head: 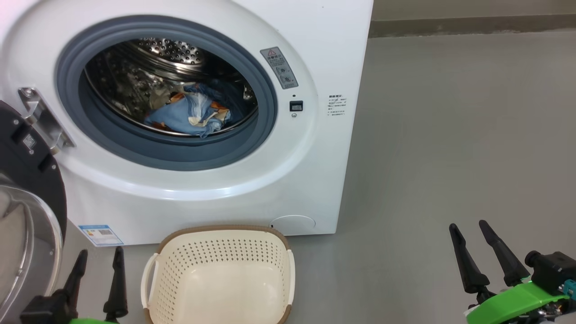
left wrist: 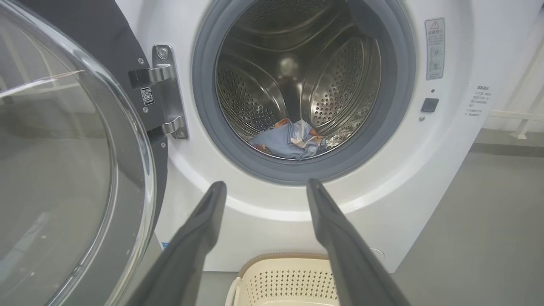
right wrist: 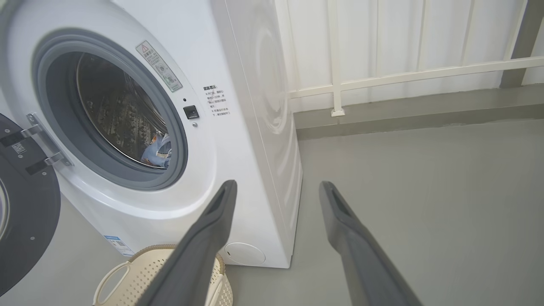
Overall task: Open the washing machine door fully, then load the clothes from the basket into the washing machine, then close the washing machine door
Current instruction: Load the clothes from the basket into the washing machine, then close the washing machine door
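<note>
The washing machine door (head: 33, 180) hangs open at ten o'clock just beside the left hand (head: 101, 250), far nearer than the right hand (head: 468, 225), both hands spread wide and empty, clothes (head: 189, 114) lying in the drum (head: 180, 51).

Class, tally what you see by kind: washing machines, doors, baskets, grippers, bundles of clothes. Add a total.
washing machine: 1
washing machine door: 1
basket: 1
clothes bundle: 1
grippers: 2, left gripper, right gripper
Total: 6
</note>
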